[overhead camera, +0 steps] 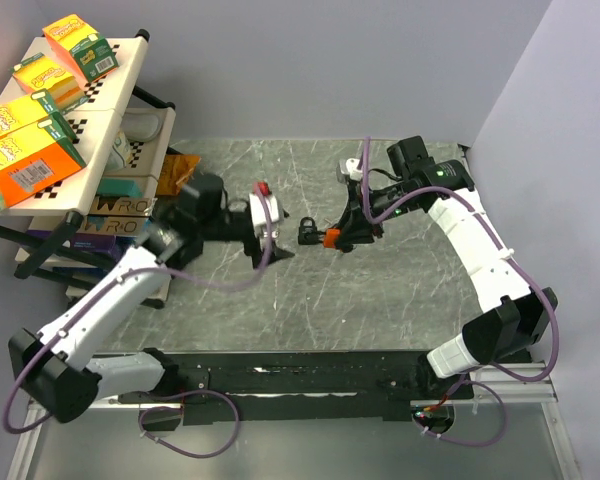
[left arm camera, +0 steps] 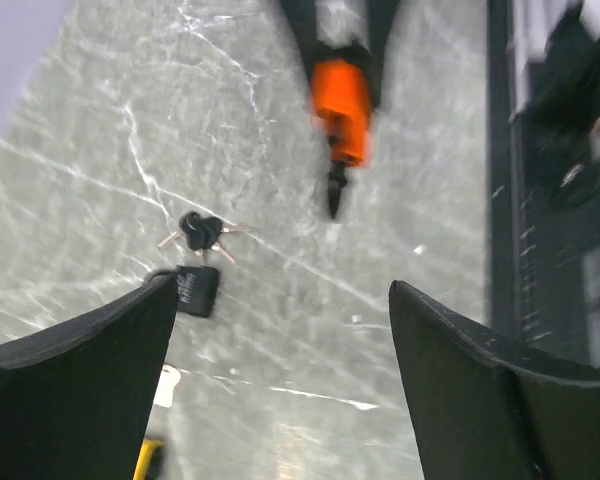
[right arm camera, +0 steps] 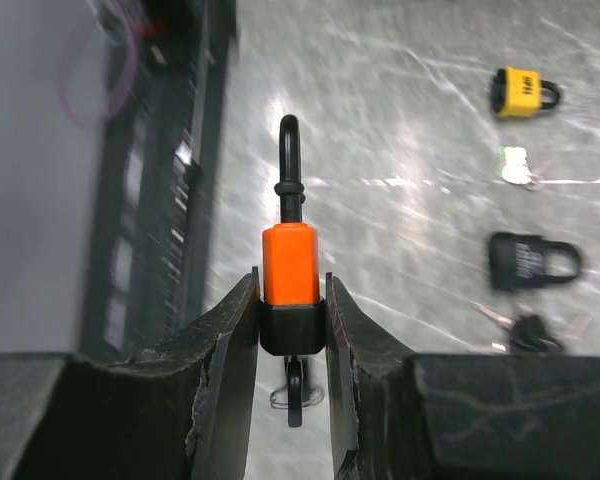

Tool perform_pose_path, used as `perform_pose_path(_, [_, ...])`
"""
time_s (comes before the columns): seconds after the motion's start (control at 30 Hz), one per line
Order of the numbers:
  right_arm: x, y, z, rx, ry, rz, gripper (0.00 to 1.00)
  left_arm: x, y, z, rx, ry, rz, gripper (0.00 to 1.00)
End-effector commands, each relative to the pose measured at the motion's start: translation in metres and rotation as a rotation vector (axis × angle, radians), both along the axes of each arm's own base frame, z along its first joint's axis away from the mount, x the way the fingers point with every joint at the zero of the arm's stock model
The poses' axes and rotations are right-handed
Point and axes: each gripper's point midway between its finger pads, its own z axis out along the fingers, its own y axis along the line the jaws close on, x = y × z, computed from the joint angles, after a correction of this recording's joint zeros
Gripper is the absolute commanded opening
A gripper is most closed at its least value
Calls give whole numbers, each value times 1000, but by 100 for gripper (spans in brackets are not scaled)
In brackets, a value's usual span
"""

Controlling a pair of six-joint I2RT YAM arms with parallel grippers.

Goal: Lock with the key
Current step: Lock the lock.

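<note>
Right fingers [right arm camera: 230,345] clamp the orange lock [right arm camera: 290,262], centre frame; left fingers [left arm camera: 80,380] gape empty. Best hold it steady while left takes it.

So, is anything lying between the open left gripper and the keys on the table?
Partly: the black padlock lies close beside the keys, on the side nearer the left gripper. Nothing covers the keys. The orange padlock, held by the right gripper, is off to the side.
</note>
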Motion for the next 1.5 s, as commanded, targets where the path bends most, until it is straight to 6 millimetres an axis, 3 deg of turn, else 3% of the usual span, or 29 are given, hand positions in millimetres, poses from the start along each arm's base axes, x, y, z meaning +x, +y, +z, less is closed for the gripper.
perform_pose_path(0.0, [-10,15,34,133,161,-48,0,18,-8,8,51,-451,41,90])
perform_pose_path(0.1, [-11,16,35,130,199,-73,0,17,-13,15,57,-506,39,88])
perform_pose_path(0.17, [-12,18,32,110,166,-78,0,7,-18,5,79,-440,-30,84])
perform_pose_path(0.2, [-13,18,28,99,158,-81,0,5,-20,12,71,-433,-48,81])
perform_pose_path(0.4, [-17,21,29,94,6,-88,0,-23,-29,2,70,-260,-180,55])
perform_pose_path(0.57, [-18,24,33,98,-30,-73,0,-32,-32,-4,81,-164,-222,49])
perform_pose_path(0.73, [-22,27,34,88,-61,-42,0,-28,-35,-10,100,-103,-211,43])
perform_pose_path(0.97, [-24,29,32,70,-91,-19,0,-25,-38,-6,86,-78,-189,21])
perform_pose_path(1.27, [-21,28,29,55,-102,-18,0,-21,-40,-6,90,-54,-178,21])
perform_pose_path(1.33, [-21,28,29,57,-101,-20,0,-22,-42,-6,89,-48,-188,13])
perform_pose_path(1.37, [-20,29,29,58,-103,-20,0,-23,-42,-4,83,-46,-190,1])
perform_pose_path(1.43, [-21,29,30,65,-96,-22,0,-23,-43,1,62,-23,-183,1])
perform_pose_path(1.47, [-20,29,31,68,-97,-23,23,-23,-44,2,52,-13,-180,1])
